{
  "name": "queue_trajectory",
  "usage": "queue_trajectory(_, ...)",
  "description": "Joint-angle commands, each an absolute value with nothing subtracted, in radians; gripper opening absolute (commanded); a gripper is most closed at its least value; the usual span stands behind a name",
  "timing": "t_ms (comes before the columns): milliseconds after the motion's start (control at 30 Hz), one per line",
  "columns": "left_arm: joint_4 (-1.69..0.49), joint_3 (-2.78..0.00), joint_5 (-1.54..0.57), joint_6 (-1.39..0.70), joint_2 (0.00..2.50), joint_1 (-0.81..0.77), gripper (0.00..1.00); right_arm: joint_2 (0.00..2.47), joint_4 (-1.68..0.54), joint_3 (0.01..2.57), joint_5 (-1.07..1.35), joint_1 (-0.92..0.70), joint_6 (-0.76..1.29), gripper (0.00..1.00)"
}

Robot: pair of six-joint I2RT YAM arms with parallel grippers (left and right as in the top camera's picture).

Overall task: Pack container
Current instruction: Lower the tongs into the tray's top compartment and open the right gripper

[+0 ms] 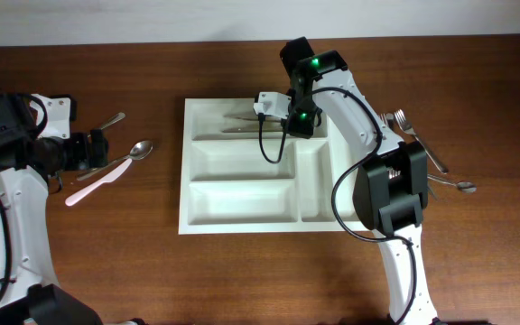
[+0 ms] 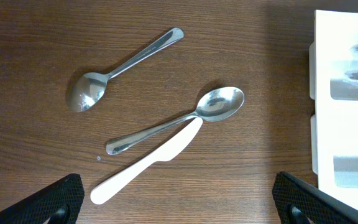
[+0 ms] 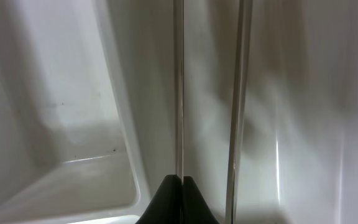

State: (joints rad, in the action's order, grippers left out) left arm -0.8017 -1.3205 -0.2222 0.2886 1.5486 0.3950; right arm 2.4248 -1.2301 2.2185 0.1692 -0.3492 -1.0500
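The white cutlery tray [image 1: 242, 221] lies mid-table; its edge shows in the left wrist view [image 2: 347, 93]. My right gripper [image 1: 298, 119] is over the tray's far long compartment. In the right wrist view its jaws [image 3: 180, 186] are shut on one thin arm of metal tongs [image 3: 178, 93], held edge-on inside the compartment. The tongs' other arm [image 3: 236, 93] lies beside it. Both show from overhead [image 1: 242, 117]. My left gripper [image 1: 97, 149] is open and empty [image 2: 182, 202], above two metal spoons [image 2: 213, 104] [image 2: 89, 92] and a white plastic knife [image 2: 148, 163] left of the tray.
Forks [image 1: 404, 119] and a spoon [image 1: 457, 186] lie right of the tray, partly under the right arm. The tray's other compartments [image 1: 237, 161] hold nothing that I can see. The table's far edge runs along the top.
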Motion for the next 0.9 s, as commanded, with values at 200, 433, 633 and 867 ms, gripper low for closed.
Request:
queue_trajectory(200, -0.802, -1.34, -0.24, 0.301, 1.556, 0.398, 0.99, 2.422, -1.23, 2.213, 0.199, -0.347, -1.038, 0.45)
queue_trajectory(433, -0.802, -1.34, -0.24, 0.301, 1.556, 0.398, 0.99, 2.337, -1.277, 2.333, 0.113, -0.345, -0.788, 0.54)
queue_trajectory(633, -0.802, -1.34, -0.24, 0.301, 1.556, 0.398, 0.99, 2.146, -1.325, 2.465, -0.125, -0.32, -0.537, 0.65)
queue_trajectory(867, -0.802, -1.34, -0.24, 0.301, 1.556, 0.397, 0.99, 1.859, -1.381, 2.428, -0.107, -0.13, -0.438, 0.67)
